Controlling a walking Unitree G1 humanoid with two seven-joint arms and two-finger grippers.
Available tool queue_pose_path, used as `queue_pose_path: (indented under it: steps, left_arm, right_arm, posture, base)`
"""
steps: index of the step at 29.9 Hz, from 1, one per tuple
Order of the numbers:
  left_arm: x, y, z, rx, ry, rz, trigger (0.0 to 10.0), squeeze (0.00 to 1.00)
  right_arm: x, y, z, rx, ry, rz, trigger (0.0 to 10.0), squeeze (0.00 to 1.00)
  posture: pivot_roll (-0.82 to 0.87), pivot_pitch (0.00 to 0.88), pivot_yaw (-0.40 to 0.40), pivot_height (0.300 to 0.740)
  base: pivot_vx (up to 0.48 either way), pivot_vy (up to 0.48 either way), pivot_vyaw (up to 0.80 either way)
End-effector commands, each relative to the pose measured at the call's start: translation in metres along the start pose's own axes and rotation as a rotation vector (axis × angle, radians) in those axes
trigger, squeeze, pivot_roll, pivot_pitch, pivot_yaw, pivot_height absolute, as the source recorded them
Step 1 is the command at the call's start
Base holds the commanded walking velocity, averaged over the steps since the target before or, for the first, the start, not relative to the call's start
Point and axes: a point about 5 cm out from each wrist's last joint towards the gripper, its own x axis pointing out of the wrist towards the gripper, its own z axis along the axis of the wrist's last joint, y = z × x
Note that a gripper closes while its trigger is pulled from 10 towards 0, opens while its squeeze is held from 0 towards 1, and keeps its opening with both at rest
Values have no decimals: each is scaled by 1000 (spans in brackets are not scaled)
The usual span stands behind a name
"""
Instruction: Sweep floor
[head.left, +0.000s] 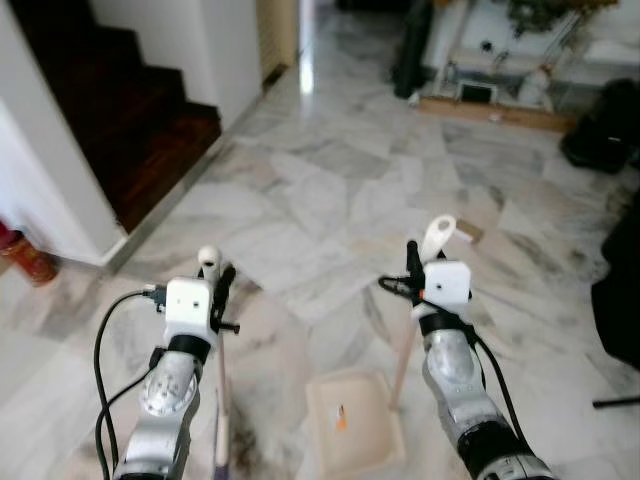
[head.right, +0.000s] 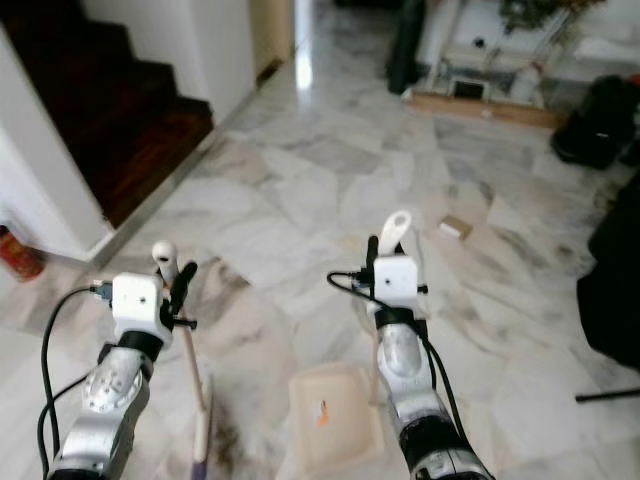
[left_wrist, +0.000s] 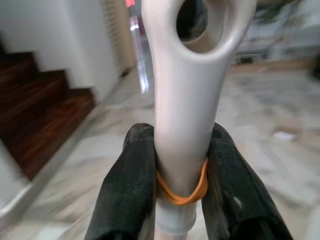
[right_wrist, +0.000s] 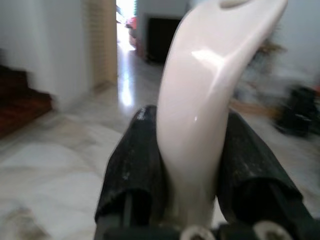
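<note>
The long pale beige broom handle (left_wrist: 182, 115) with a hanging loop at its top stands almost upright at the near left, and its lower end reaches the marble floor (head.left: 330, 190) near the bottom edge of the head views. The left gripper (left_wrist: 182, 165) is closed tightly around this handle just under the loop, where an orange rubber band (left_wrist: 182, 187) goes around it. To the right, the cream plastic dustpan (head.left: 352, 420) lies flat on the floor between the two arms, with a small orange mark inside. Its curved white handle (right_wrist: 210, 100) rises up to the right gripper (right_wrist: 192, 165), whose black fingers (right_wrist: 132, 165) are pressed on both sides of it. Farther away at the left there is a dark wooden staircase (head.left: 130, 120), and a small pale scrap (head.right: 455, 227) lies on the floor beyond the right gripper.
</note>
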Motion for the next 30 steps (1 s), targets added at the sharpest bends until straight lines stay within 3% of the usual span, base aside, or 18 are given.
queue_pose_path:
  steps: [1,16,24,30]
  left_arm:
    - [2,7,9,-1,-55,17,10000,0]
    - [3,8,10,7,-60,20,10000,0]
    - [3,9,10,12,-59,20,10000,0]
    - [3,10,11,12,-62,19,10000,0]
  right_arm:
    - [10,6,16,-6,-69,22,10000,0]
    - [13,7,18,6,-63,17,10000,0]
    - [13,7,18,14,-62,15,10000,0]
    - [13,9,19,6,-70,18,10000,0]
  posture:
    - [90,0,15,740]
    - [95,9,16,740]
    - [96,15,20,740]
    - [98,18,23,740]
  base:
    - [390,0,0]
    - [384,0,0]
    - [385,0,-706]
    - [386,0,0]
